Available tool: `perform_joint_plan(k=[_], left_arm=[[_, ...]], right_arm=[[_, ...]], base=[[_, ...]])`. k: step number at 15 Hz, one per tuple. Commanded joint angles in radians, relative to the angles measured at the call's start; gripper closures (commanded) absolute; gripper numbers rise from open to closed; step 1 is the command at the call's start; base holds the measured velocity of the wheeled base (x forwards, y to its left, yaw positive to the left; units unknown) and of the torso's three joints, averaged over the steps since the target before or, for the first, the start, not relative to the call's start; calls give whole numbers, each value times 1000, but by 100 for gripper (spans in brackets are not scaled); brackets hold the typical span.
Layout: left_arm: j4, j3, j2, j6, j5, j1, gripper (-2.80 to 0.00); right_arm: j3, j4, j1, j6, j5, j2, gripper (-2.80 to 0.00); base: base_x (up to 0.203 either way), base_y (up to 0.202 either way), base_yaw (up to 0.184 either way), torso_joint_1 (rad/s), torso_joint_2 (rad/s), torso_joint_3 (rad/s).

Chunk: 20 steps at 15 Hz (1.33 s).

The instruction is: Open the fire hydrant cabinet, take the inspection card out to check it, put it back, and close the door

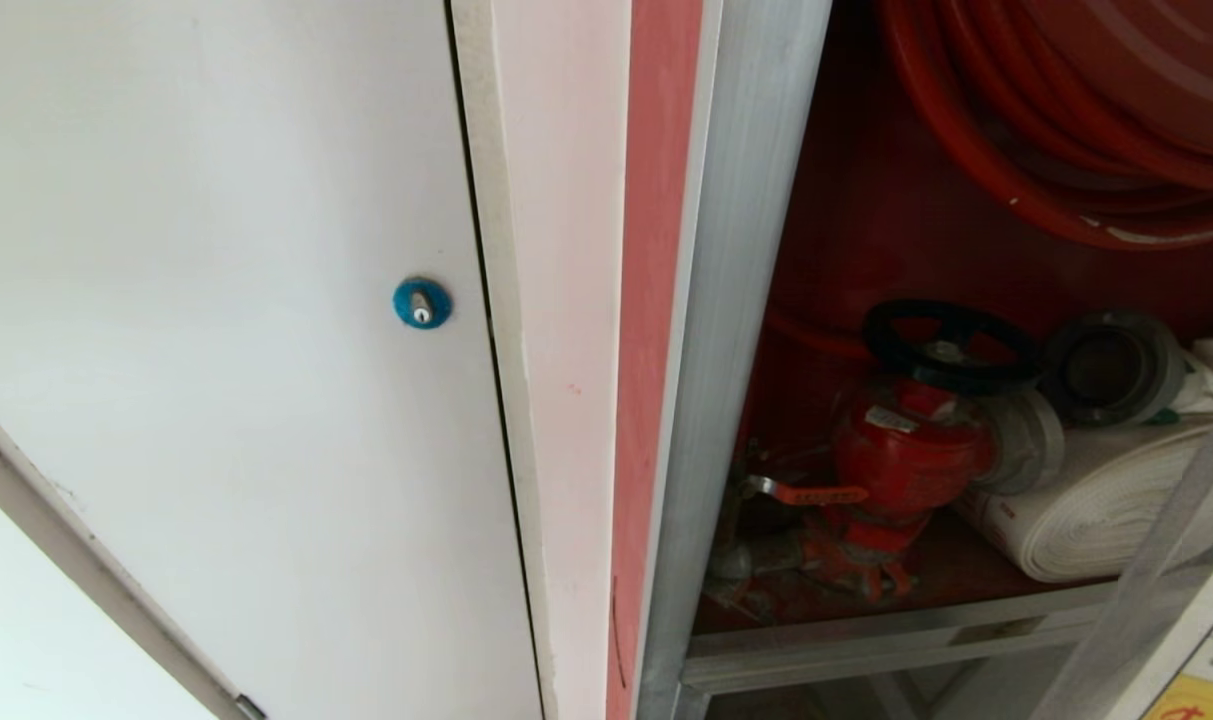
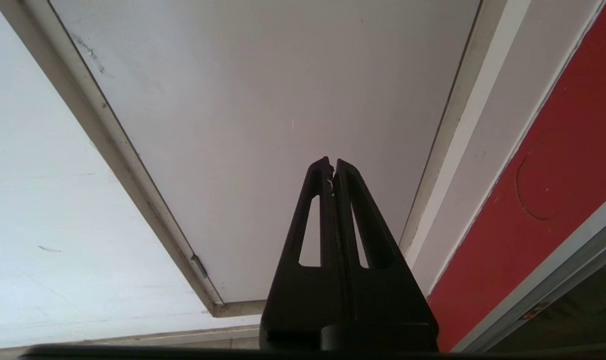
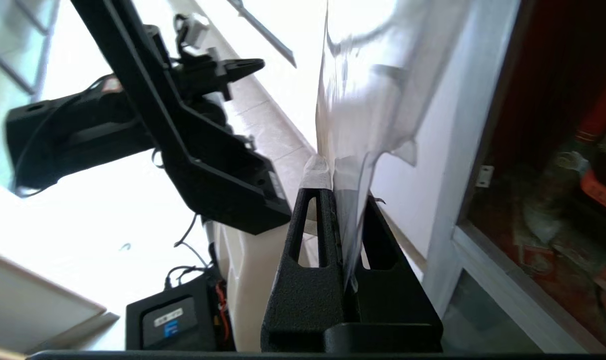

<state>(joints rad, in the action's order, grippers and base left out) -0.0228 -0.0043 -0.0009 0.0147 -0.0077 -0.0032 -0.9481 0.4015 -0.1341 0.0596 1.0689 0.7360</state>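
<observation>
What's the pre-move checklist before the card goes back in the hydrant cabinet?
1. Card held: ok. The right gripper is shut on the inspection card, a thin pale sheet standing up from between its fingers.
2. Cabinet open: ok. The fire hydrant cabinet shows its red interior, the red valve and the white rolled hose unobstructed.
3. Door position: cannot tell. Only the card's slanted edge shows at the head view's lower right.
4. Card's slot or holder: cannot tell, none visible.
5. Left gripper clear of the work: ok. It is shut, empty, facing the white panel door.
</observation>
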Motion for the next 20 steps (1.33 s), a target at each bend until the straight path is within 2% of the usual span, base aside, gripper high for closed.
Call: perform_joint_plan(k=[1, 4, 6, 10, 13, 18, 20], left_arm=[[0, 0, -1, -1, 0, 0, 0], [0, 0, -1, 0, 0, 0, 0], [0, 0, -1, 0, 0, 0, 0], [0, 0, -1, 1, 0, 0, 0], [0, 0, -1, -1, 0, 0, 0], [0, 0, -1, -1, 0, 0, 0], [0, 0, -1, -1, 0, 0, 0]], right_arm=[[0, -13, -68, 3, 5, 60, 0], [-2, -96, -161, 3, 5, 178, 0], [-14, -164, -238, -29, 5, 270, 0], [-27, -403, -335, -210, -4, 409, 0], [-21, -463, -347, -313, -18, 461, 0], [26, -466, -386, -315, -20, 490, 0], [35, -471, -419, -313, -45, 490, 0]], base=[[0, 0, 0, 0, 0, 0], [0, 0, 0, 0, 0, 0], [0, 0, 0, 0, 0, 0], [0, 0, 0, 0, 0, 0], [0, 0, 0, 0, 0, 0], [0, 0, 0, 0, 0, 0], [0, 0, 0, 0, 0, 0]])
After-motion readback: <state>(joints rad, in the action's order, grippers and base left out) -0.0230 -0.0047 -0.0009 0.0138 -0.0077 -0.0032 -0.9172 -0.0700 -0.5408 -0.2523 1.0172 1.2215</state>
